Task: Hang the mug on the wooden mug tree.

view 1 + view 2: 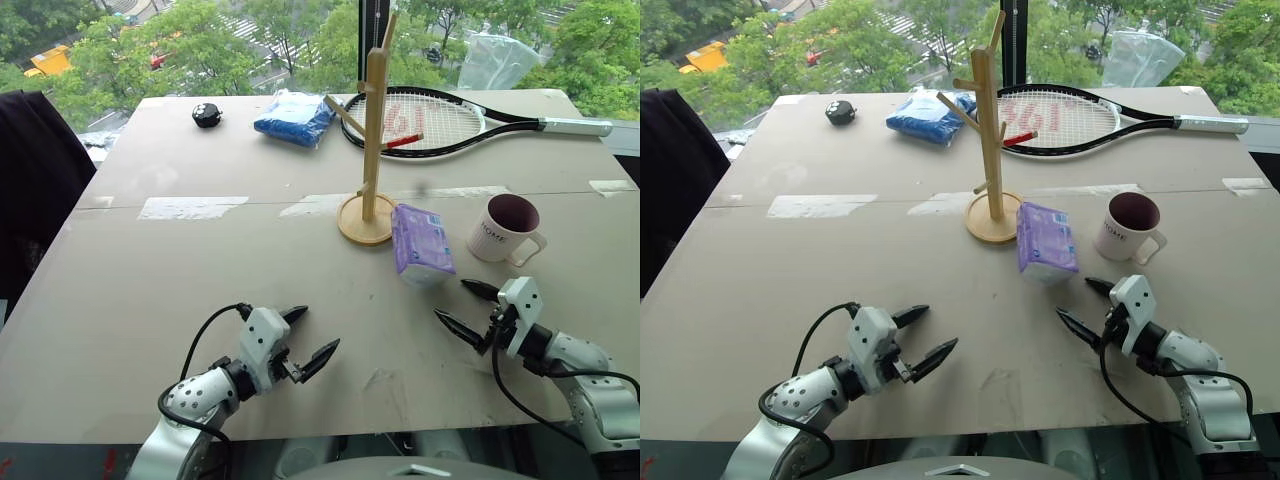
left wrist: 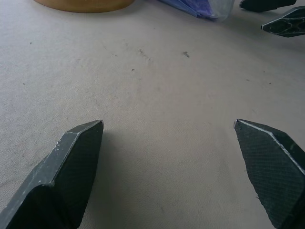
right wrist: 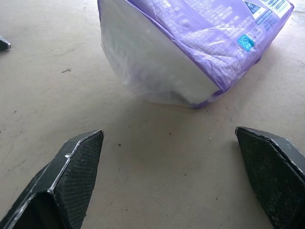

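Your mug (image 1: 503,228), far right, is rigid, smooth and breakable; pinch its rim, handle free. Both jaws gape, empty.

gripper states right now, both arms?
Left gripper: open, holding nothing.
Right gripper: open, holding nothing.

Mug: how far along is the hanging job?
Nothing is done yet. The mug stands upright on the table, right of the purple tissue pack and apart from the wooden mug tree, whose pegs are bare. Nothing is in hand: the left gripper and right gripper are both open and empty, low over the table. Left: grasp, lift and hook the handle.
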You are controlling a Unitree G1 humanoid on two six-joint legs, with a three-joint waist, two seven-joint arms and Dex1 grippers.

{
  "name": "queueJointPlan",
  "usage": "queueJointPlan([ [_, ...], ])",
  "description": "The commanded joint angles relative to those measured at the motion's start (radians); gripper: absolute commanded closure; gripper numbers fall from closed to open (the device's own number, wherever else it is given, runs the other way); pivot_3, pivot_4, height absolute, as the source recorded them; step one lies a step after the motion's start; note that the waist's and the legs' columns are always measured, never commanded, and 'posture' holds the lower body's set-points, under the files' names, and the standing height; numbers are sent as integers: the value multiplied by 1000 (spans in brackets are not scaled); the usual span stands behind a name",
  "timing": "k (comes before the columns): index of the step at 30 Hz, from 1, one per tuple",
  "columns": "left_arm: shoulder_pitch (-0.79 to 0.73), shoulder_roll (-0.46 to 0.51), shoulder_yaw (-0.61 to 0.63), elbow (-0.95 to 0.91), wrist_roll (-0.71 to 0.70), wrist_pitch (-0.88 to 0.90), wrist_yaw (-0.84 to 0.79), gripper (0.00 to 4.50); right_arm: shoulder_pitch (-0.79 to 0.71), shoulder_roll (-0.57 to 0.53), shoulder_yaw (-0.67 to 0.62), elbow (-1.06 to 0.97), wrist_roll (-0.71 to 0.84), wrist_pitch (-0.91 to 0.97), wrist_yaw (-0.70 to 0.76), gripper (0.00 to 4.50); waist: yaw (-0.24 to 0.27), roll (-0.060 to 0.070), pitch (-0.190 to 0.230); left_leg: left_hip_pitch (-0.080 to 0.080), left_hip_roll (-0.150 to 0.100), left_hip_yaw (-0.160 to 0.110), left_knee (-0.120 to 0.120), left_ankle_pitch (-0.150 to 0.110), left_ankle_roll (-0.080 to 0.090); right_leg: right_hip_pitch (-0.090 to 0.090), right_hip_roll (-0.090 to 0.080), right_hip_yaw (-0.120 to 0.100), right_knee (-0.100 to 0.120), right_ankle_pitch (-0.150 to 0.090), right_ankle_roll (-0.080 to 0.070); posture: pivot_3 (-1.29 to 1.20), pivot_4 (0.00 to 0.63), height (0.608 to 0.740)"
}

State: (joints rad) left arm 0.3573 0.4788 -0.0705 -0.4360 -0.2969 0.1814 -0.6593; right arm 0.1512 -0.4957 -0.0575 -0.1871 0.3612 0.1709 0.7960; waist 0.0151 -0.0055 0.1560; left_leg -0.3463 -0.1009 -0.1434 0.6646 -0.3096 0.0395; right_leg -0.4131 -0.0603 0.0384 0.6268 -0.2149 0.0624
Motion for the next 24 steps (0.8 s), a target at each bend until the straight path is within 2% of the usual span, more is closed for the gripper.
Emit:
queueJointPlan([
  [1,12,0,-5,7,-3,-1,-8,0,16,-11,9,-16,-10,-4,7,35,0,0,0,0,0,0,0,0,0,0,0,0,0,0,0,0,150,740],
  [8,-21,4,26,2,-40,-19,-35,0,-63,27,-18,-37,-65,-190,-37,35,-1,4,3,0,0,1,0,0,-1,0,0,0,0,0,0,0,150,740],
  [14,-88,41,74,-54,-156,-14,-135,0,-124,29,88,-9,-165,-268,-21,35,-1,3,3,0,0,0,0,1,-2,-1,1,-4,1,0,0,0,150,740],
  [19,-168,91,86,-119,-240,26,-195,0,-219,61,142,95,-271,-317,-87,35,-2,4,3,-1,0,1,0,1,-2,-2,1,-3,0,0,-1,0,150,740],
  [24,-214,101,93,-145,-278,59,-191,0,-272,79,162,165,-328,-344,-136,35,-2,4,3,-1,0,1,0,1,-2,-2,1,-3,0,0,-1,0,150,740],
])
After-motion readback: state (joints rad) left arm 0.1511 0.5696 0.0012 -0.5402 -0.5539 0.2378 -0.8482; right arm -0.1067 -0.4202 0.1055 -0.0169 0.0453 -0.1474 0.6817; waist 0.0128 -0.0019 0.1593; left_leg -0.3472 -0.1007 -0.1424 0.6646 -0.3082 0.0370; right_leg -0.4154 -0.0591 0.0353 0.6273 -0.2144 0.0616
